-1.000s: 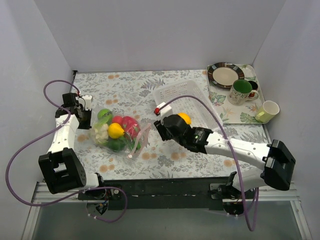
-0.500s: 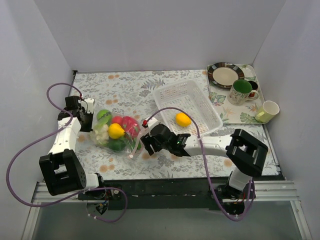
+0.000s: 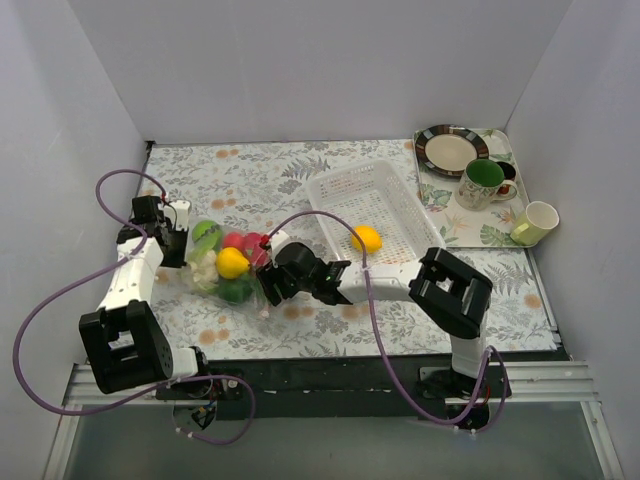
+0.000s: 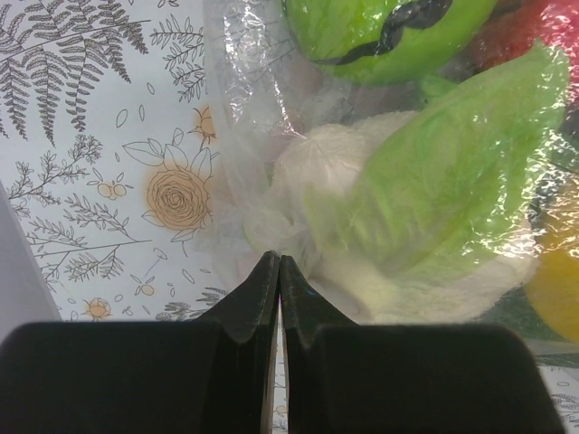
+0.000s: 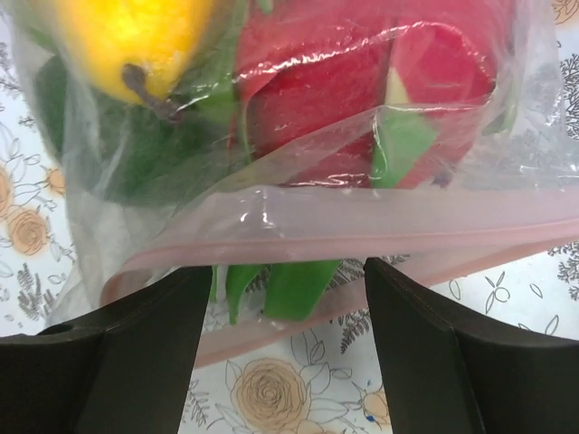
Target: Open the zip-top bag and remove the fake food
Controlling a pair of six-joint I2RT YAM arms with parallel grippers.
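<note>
Left pincer [image 4: 276,271], closed, pinches the zip-top bag [image 3: 228,268], centre-left on the surface [image 3: 330,180]; right pincer [image 5: 289,280] gapes wide at its mouth. Risk: closing on film rather than fake food [image 5: 362,99] drags the bag.

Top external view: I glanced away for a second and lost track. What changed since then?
The right gripper released a yellow fruit in the white basket, then swung left to the zip-top bag, where its open fingers now flank the pink zip edge. The left gripper stayed shut on the bag's left end. The bag and the food inside it kept their places.
</note>
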